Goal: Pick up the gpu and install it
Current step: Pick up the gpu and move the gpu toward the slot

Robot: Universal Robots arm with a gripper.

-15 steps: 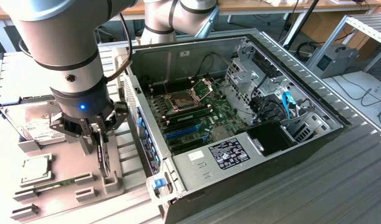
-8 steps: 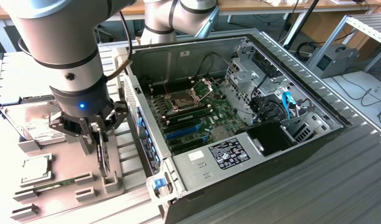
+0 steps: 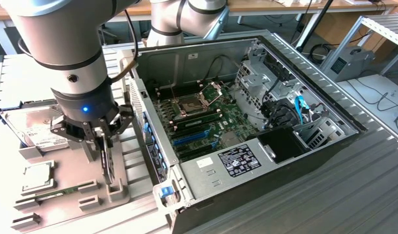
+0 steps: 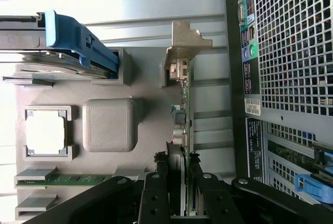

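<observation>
While the gpu (image 3: pixel 107 163) (image 4: pixel 182 115), a thin black circuit card with a silver bracket, stands on edge in the grey plastic holder tray (image 3: pixel 68 187) beside the open black computer case (image 3: pixel 205 48), we see our gripper (image 3: pixel 103 141) (image 4: pixel 179 182) half closed, clamping it. It is grasped, but not yet lifted or installed.

no text is legible; labels on the hard drive (image 3: pixel 37 132) and computer case (image 3: pixel 185 61) are unreadable
</observation>
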